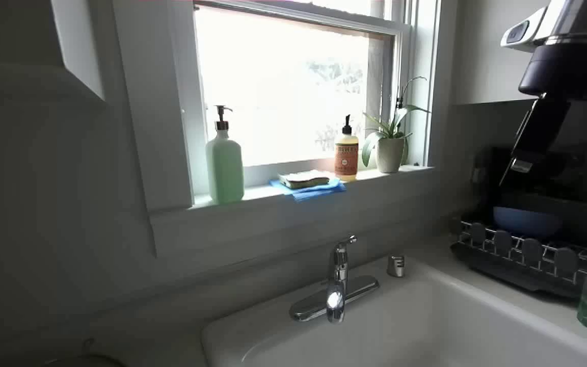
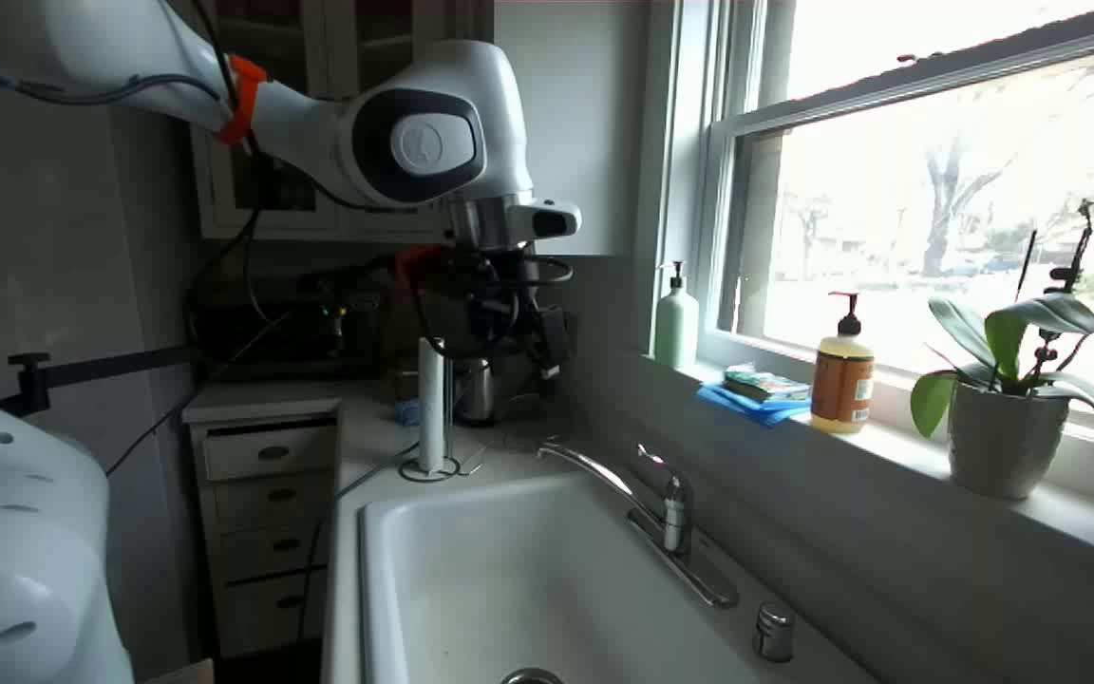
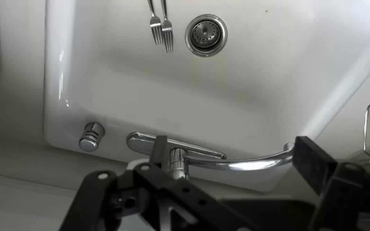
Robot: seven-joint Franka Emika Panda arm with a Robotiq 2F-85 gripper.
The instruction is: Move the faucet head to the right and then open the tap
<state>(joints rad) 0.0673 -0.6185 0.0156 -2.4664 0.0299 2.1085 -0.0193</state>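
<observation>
Nearest in the wrist view is my black two-fingered gripper [image 3: 231, 147], its jaws spread wide, one at 7 o'clock and the other at 4. Past it, between 4 and 5 o'clock, lies the long, slim, arched chrome faucet head [image 3: 252, 165]. It shows between the jaws here, yet in both exterior views I see the gripper higher and apart from it. The faucet head reaches toward 3 o'clock from the short upright chrome tap [image 3: 178, 164], lever on top, at 6 o'clock. A squat chrome stub [image 3: 92, 136] stands between 8 and 9. Deeper down is the white sink [image 3: 133, 89], with a perforated metal strainer [image 3: 205, 35] at 12 o'clock and two silver forks [image 3: 167, 26] between 11 and 12. Farther off, around 3 o'clock in an exterior view, a pale window sill [image 2: 903, 445] bears a potted leafy plant [image 2: 1003, 427], an amber pump bottle [image 2: 841, 380], a blue cloth [image 2: 746, 407] and a pale green pump bottle [image 2: 676, 328].
</observation>
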